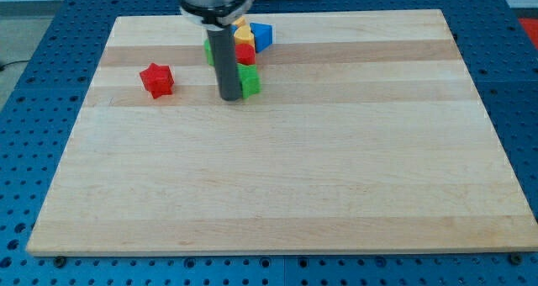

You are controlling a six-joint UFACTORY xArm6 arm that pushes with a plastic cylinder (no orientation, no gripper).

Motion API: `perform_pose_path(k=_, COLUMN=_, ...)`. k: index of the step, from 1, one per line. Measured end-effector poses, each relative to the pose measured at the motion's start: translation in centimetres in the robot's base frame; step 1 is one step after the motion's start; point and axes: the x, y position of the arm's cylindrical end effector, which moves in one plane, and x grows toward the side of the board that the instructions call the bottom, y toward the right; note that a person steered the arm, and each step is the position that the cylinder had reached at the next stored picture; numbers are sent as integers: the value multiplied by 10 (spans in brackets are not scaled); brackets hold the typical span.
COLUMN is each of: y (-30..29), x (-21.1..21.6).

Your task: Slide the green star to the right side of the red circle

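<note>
Green star (249,81), small, rigid, judged light and easily slid: found far-centre on the board (277,177), touched on its left by my tip (229,97), no fingers fitted; red circle (245,54) just beyond.

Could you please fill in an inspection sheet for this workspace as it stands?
Surface: wooden board, on a blue perforated table.
Job's things: green block, shape unclear, beside my tip on the view's right; red block just above it, shape unclear.
Clutter: red star alone at the view's left; yellow block, blue block and another green block, partly hidden, clustered by the rod.
Grippers: none; rod only.
Cables: a thin dark one at the view's left edge.
Surroundings: grey floor seen beyond the table.
</note>
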Motion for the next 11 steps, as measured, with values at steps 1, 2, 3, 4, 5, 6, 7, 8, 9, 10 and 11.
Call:
perform_pose_path(k=1, y=32, x=-2)
perform_pose_path(k=2, y=59, x=-12)
perform_pose_path(k=3, y=82, x=-23)
perform_pose_path(k=4, y=101, x=-33)
perform_pose_path(k=5, y=112, x=-4)
perform_pose_path(k=6, y=57, x=-3)
perform_pose_path(k=7, y=57, x=-13)
perform_pose_path(k=8, y=60, x=-26)
perform_pose_path(k=9, y=60, x=-42)
perform_pose_path(k=10, y=65, x=-52)
perform_pose_path(k=11, y=65, x=-70)
